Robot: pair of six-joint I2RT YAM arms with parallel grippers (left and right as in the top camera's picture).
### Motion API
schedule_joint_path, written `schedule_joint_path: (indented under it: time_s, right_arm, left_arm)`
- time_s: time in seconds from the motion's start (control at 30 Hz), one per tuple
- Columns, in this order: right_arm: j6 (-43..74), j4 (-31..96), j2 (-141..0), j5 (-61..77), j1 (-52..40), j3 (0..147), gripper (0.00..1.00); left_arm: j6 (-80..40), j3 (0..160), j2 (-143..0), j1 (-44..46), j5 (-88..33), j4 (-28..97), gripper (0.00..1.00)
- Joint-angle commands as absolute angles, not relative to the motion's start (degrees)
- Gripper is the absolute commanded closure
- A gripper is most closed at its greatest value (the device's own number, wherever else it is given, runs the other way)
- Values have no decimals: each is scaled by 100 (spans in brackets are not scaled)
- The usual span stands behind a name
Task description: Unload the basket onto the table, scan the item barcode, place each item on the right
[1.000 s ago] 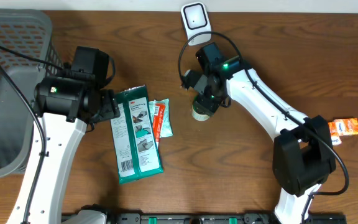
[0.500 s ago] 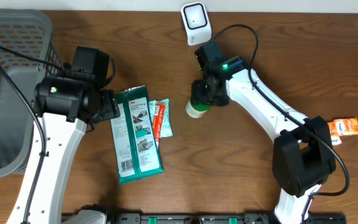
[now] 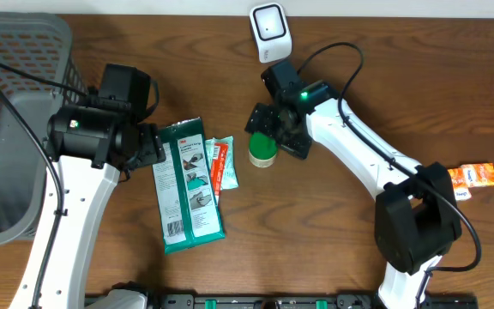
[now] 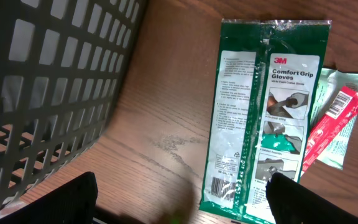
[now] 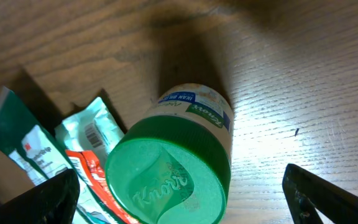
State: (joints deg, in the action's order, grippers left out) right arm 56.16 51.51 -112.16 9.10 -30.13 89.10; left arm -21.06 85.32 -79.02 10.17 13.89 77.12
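Overhead: jar [image 3: 262,152] stands lid-up on desk [image 3: 418,77], just under right claw [image 3: 274,131], which is spread wide, gripping nothing; scanner [image 3: 269,30] lies beyond; left claw [image 3: 151,146] also open, well apart by gloves pack [image 3: 191,184]; right arm nearer.

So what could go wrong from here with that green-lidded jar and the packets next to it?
The jar stands close under the open right gripper, between its fingers, so a sideways pull-away could tip it or shove it into the sachets. The glove packet appears to overlap those sachets, so lifting one might drag the others along.
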Motion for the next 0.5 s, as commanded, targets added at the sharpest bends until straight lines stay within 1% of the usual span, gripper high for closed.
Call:
schedule_joint_path:
  time_s: [0.0,0.07,0.17,0.23,0.3,0.43,0.47]
  right_arm:
    - [5712,5142,-10816,593,-2945,8938,1]
    - [5107,5113,-10656,401,-2945,8978,1]
    - [3367,5017,-10370,346,-2945,9061,1]
    - [2008,4993,-10156,462,-2945,9074,1]
    - [1107,5011,-9972,478,-2945,9074,1]
    - [-60,5124,-9738,489,-2958,9074,1]
    - [-683,5256,-9741,499,-2989,9074,1]
  left_arm:
    - [-2082,8552,-7902,1004,1463,7732,12]
    - [-2080,8552,-7902,1004,1463,7732,12]
    - [-2080,8552,-7902,1004,1466,7732,12]
    - [-2082,8549,-7902,1004,1466,7732,12]
    - [-2080,8549,-7902,1004,1463,7732,12]
    - [-2080,8549,-7902,1004,1466,7732,12]
    - [-2082,8549,-7902,1004,1466,7732,12]
